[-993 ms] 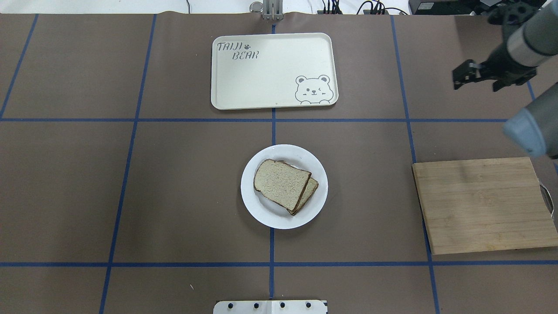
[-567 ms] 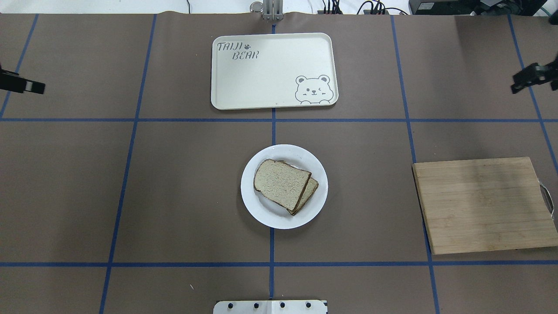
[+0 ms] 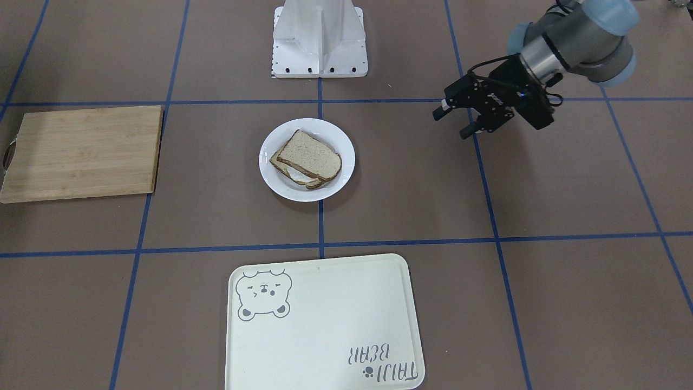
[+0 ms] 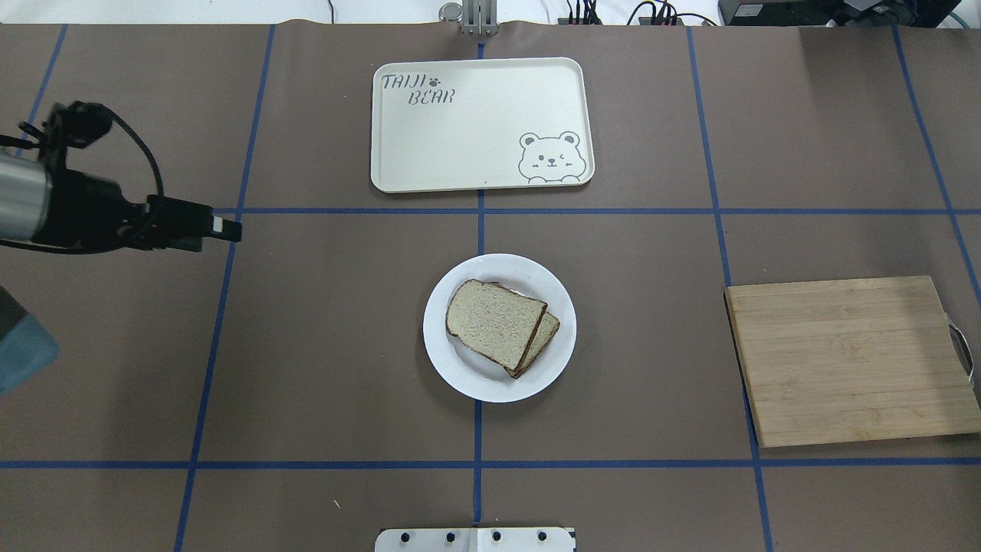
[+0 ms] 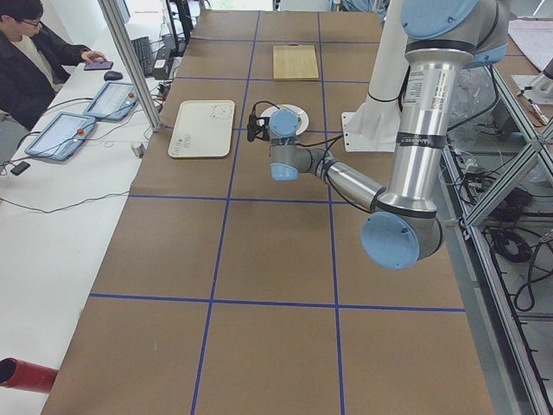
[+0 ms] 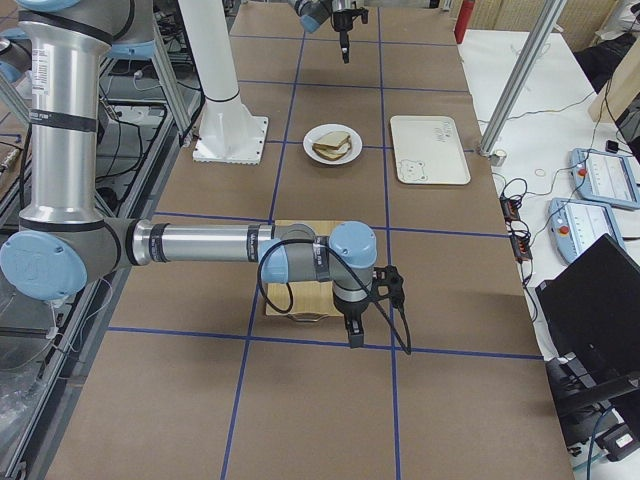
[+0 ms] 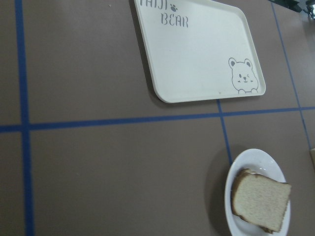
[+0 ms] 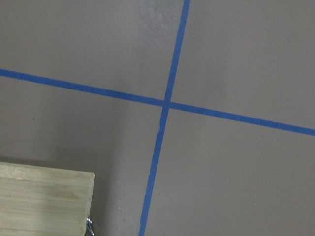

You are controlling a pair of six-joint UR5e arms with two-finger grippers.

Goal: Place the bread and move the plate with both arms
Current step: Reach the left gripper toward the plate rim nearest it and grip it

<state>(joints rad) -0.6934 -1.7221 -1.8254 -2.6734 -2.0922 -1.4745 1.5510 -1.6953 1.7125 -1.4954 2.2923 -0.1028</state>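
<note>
The plain bread [image 4: 494, 322] lies on top of a second slice on the white plate [image 4: 460, 379] at the table's middle. Both also show in the front view, the bread [image 3: 311, 154] on the plate [image 3: 346, 157], with something white peeking out between the two slices. The left wrist view shows the bread [image 7: 258, 201] and plate [image 7: 232, 189] at lower right. My left gripper [image 3: 451, 123] is open and empty, hovering well to the plate's left, fingers pointing toward it; overhead the whole gripper [image 4: 222, 228] shows. My right gripper [image 6: 352, 335] shows only in the right side view, beside the board; I cannot tell whether it is open.
A cream tray [image 4: 475, 123] with a bear drawing lies beyond the plate. A wooden cutting board [image 4: 851, 360] lies at the right, and its corner shows in the right wrist view [image 8: 39, 201]. The robot base [image 3: 319, 38] stands on the near side of the plate. Blue tape lines grid the brown table.
My right gripper has left the overhead view at the right edge. My left arm has come in from the left edge toward the middle. Bread and plate have not moved.
</note>
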